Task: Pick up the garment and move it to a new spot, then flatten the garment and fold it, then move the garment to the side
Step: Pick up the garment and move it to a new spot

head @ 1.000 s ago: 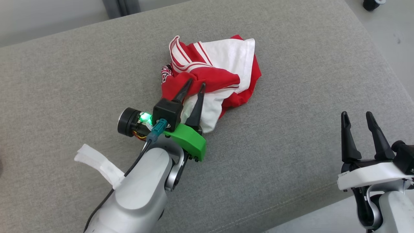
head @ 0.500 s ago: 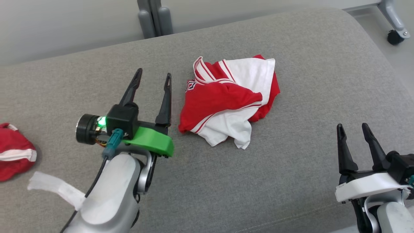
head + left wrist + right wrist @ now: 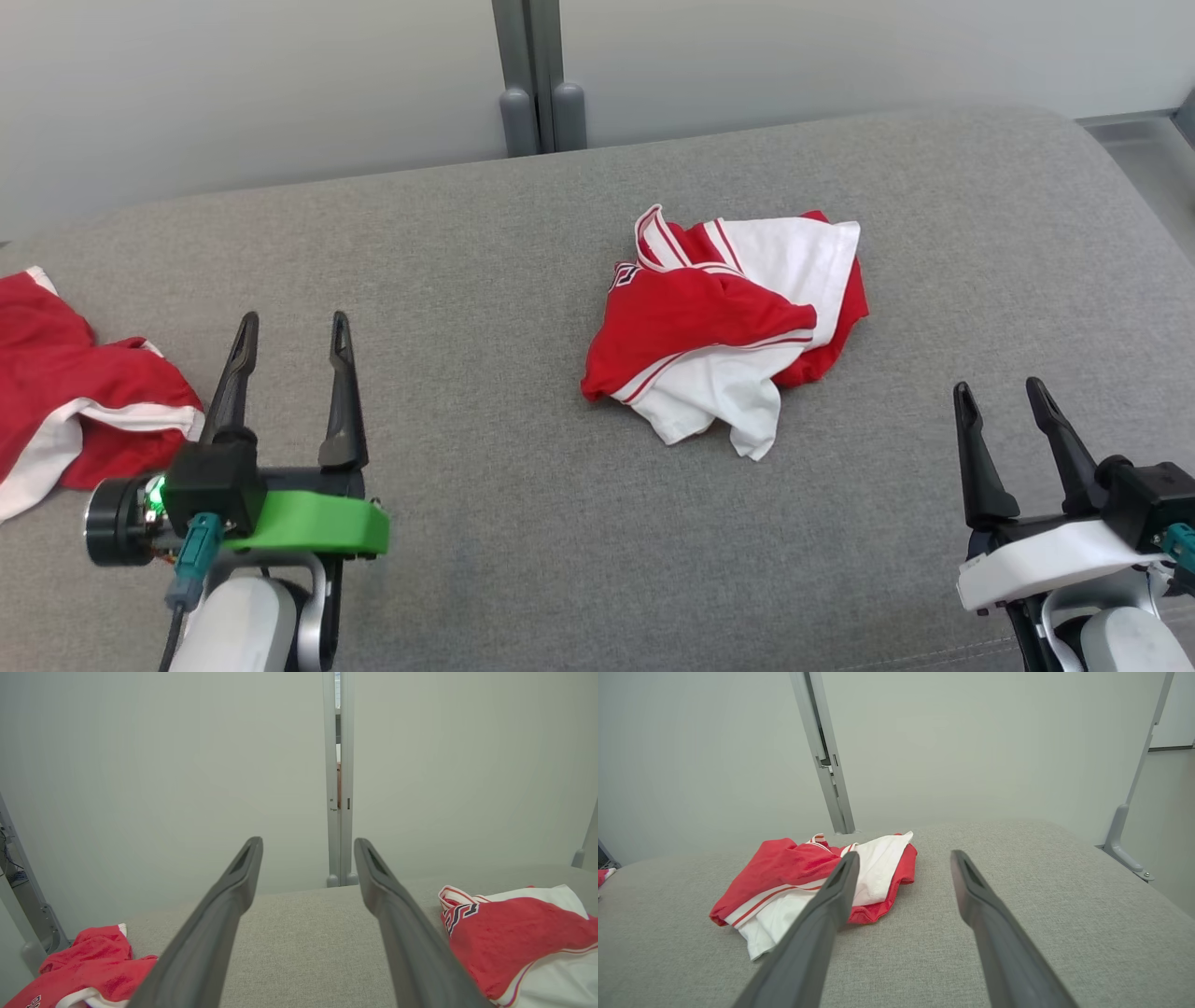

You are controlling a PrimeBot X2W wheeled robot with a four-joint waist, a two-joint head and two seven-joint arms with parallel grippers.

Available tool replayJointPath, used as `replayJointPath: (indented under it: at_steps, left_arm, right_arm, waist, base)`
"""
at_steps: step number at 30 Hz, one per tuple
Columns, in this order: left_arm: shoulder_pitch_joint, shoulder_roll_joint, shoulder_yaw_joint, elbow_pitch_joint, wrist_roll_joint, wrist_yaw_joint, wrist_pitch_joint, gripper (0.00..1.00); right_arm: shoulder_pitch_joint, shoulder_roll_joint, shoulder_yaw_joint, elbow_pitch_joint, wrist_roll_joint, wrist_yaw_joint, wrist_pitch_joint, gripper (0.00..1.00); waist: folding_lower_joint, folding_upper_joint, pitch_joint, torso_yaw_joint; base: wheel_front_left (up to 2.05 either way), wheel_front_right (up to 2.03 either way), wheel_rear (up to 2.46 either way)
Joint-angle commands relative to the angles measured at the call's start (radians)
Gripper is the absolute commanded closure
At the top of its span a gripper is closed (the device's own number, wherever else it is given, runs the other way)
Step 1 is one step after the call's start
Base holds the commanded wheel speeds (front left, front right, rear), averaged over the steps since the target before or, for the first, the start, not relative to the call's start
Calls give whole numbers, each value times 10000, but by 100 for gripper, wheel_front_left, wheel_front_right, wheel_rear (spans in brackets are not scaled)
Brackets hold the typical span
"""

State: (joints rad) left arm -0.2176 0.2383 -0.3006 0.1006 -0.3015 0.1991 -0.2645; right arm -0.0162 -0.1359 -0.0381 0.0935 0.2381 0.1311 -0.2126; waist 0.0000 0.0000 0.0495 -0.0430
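The garment (image 3: 719,327), a red and white jersey, lies crumpled in a heap near the middle of the grey cushion (image 3: 523,523). Nothing touches it. My left gripper (image 3: 293,322) stands open at the lower left, well to the left of the heap, with nothing between its fingers. In the left wrist view the garment (image 3: 509,942) sits to the right of the open left gripper (image 3: 308,842). My right gripper (image 3: 998,387) is open at the lower right, nearer than the heap. The right wrist view shows the garment (image 3: 798,877) ahead and to the left of the right gripper (image 3: 901,856).
A second red and white garment (image 3: 75,392) lies bunched at the cushion's far left, close beside my left gripper; it also appears as a red heap (image 3: 93,970) low in the left wrist view. A grey post (image 3: 532,84) stands against the pale wall behind the cushion.
My left gripper has let go of the garment, opened, and drawn back to the left and toward me. The head camera has shifted. The right gripper stays open but has moved a little.
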Motion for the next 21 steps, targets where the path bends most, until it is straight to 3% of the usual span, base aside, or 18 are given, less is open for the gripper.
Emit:
replayJointPath:
  at_steps: [1, 21]
  left_arm:
    - [362, 111, 177, -81, 82, -47, 5, 0]
    - [2743, -179, 1351, -667, 445, -1043, 6, 0]
  right_arm:
    - [183, 31, 18, -47, -74, -6, 41, 0]
    - [783, 41, 18, -420, -169, -5, 258, 0]
  waist:
    - [0, 0, -241, 181]
    - [0, 0, -825, 488]
  base:
    - [0, 0, 0]
    - [0, 0, 0]
